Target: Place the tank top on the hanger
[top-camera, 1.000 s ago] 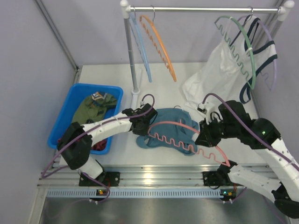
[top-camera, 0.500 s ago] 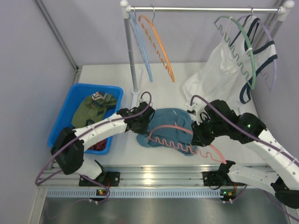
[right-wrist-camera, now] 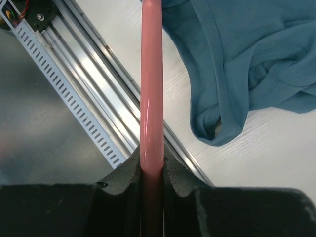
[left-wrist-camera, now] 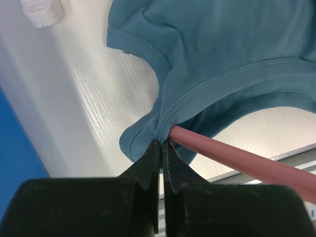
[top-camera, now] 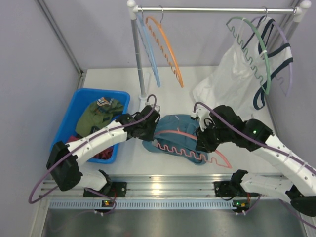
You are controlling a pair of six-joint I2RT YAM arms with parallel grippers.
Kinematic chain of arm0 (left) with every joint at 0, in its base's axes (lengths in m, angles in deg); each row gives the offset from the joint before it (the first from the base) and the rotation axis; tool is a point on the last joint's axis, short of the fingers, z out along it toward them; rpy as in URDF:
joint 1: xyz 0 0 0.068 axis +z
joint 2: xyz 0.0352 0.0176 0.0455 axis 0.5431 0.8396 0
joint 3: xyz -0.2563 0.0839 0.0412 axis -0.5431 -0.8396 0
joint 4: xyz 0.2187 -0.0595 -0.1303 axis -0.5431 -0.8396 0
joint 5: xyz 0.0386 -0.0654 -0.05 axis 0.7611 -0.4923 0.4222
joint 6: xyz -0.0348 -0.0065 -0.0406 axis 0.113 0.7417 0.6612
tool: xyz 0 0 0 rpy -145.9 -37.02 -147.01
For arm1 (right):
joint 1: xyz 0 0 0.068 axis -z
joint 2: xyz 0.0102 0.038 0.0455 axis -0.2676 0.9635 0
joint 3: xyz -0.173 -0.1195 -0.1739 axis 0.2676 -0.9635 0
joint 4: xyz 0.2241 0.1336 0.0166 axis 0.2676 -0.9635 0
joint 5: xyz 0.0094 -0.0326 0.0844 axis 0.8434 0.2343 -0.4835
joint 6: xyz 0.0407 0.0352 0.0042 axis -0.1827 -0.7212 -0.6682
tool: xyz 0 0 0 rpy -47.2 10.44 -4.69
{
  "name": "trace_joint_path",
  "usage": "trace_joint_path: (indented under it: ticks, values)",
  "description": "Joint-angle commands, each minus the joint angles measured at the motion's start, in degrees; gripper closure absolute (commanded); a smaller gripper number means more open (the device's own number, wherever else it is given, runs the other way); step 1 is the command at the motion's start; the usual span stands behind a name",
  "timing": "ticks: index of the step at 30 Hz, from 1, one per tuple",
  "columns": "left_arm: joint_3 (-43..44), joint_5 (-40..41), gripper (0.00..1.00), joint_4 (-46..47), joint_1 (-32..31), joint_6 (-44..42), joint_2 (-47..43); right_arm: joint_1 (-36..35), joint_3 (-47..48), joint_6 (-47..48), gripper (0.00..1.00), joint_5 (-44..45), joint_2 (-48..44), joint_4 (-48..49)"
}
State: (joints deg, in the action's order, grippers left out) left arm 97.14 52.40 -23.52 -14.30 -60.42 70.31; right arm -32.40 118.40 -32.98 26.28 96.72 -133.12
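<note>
The teal tank top (top-camera: 178, 123) lies crumpled on the white table between the two arms. My left gripper (top-camera: 149, 130) is shut on its hem at the left edge, where the fabric (left-wrist-camera: 222, 49) bunches at the closed tips (left-wrist-camera: 162, 143). The pink hanger (top-camera: 183, 134) lies across the top, and its arm (left-wrist-camera: 237, 157) runs into the fabric right beside that pinch. Further right, my right gripper (top-camera: 203, 140) is shut on the hanger's arm (right-wrist-camera: 151, 74), and its jaws (right-wrist-camera: 152, 160) clamp the bar from both sides. The hanger's hook is visible over the fabric.
A blue bin (top-camera: 94, 91) holding an olive garment (top-camera: 98, 114) stands at the left. A rack pole (top-camera: 139, 64) rises behind the top, with an orange hanger (top-camera: 168, 44) on its rail. A white navy-trimmed top (top-camera: 232, 79) hangs on a purple hanger (top-camera: 264, 54) at the right. An aluminium rail (top-camera: 163, 187) borders the near edge.
My right arm has carried the hanger left and away from the near edge, pushing its arm further into the tank top. The left gripper has kept its pinch, shifting only slightly.
</note>
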Motion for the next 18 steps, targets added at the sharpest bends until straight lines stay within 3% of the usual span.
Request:
trace_joint_path:
  ticks: [1, 18]
  values:
    - [5.35, 0.08, 1.0, -2.54, -0.79, -2.15, -3.08, -1.03, -0.33, 2.15, 1.0, 1.47, -1.65, 7.28]
    - [18.37, 3.86, 1.0, -13.53, -4.39, -9.71, -1.86, -1.47, -3.06, 8.13, 1.0, 7.28, -6.66, 16.78]
